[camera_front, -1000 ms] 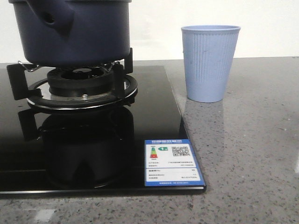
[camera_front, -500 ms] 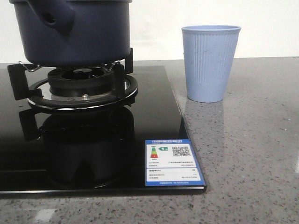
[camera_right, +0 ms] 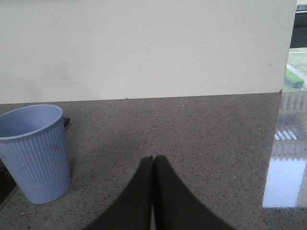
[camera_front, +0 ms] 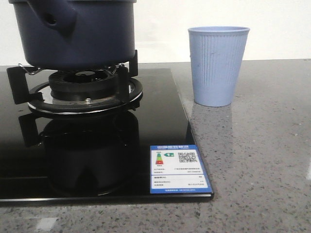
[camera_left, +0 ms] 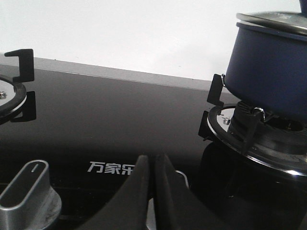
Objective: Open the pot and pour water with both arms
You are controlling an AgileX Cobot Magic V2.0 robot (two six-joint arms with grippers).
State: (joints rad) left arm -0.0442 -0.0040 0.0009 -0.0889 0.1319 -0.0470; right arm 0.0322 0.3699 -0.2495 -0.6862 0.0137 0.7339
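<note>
Farthest left, in the left wrist view, one silver knob (camera_left: 29,191) sits on the black glass stove (camera_front: 160,121), and part of a second burner ring (camera_left: 10,91) shows at that picture's edge. The left claw (camera_left: 152,165) hangs low over the glass with its two fingers pressed together, holding nothing; white printed characters (camera_left: 109,168) lie just beside it.

Next comes the one pot (camera_front: 77,34), dark navy blue, standing upright on the black prongs of the burner (camera_front: 85,90). Its stubby side handle (camera_front: 52,17), with a round hole, points toward the front camera. A glass lid (camera_left: 273,20) is on the pot, seen from the left wrist.

One blue label (camera_front: 179,168) with a square code sits at the stove's near right corner.

To the right, one light blue ribbed cup (camera_front: 217,65) stands upright on the grey speckled counter (camera_front: 257,145), just beside the stove's edge and apart from the pot.

The right claw (camera_right: 153,160) hovers over bare counter, fingers pressed together, empty, with the cup off to one side.
</note>
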